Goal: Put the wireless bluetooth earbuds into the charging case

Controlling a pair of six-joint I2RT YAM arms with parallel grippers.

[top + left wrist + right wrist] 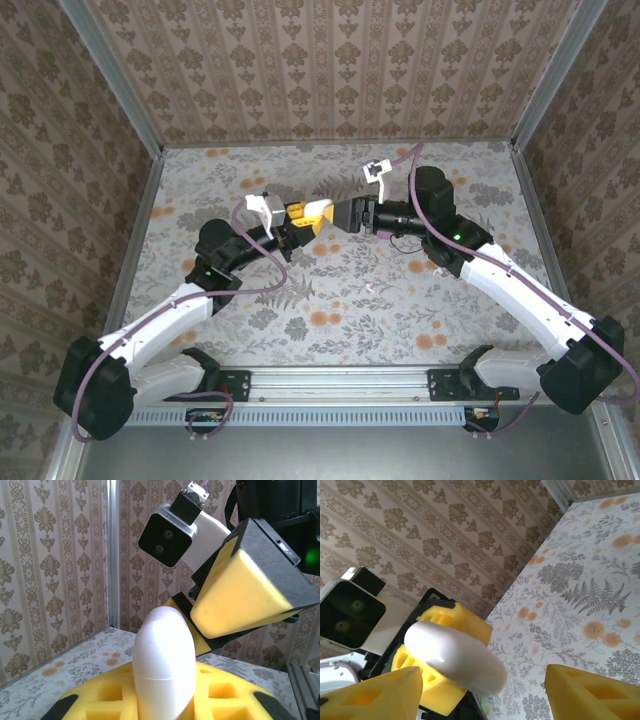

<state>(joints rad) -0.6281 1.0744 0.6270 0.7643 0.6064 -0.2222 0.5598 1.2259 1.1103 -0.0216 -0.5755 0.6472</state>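
Note:
The charging case point(164, 665) is a smooth white oval shell with a seam around it, and its lid is closed. It is held level between the yellow foam pads of my left gripper point(165, 702), which is shut on it. In the right wrist view the case point(455, 657) juts out of those pads toward the camera. My right gripper point(480, 700) is open, with one yellow fingertip point(370, 695) beside the case and the other well clear of it. From above, the left gripper point(303, 213) and right gripper point(343, 214) meet nose to nose above mid-table. A tiny pale speck point(368, 290), perhaps an earbud, lies on the table.
The floral tabletop point(330, 300) is boxed in by patterned walls with metal corner posts point(115, 80). Purple cables point(270, 265) loop off both arms. The right arm's wrist camera point(172, 530) hangs close above the case in the left wrist view.

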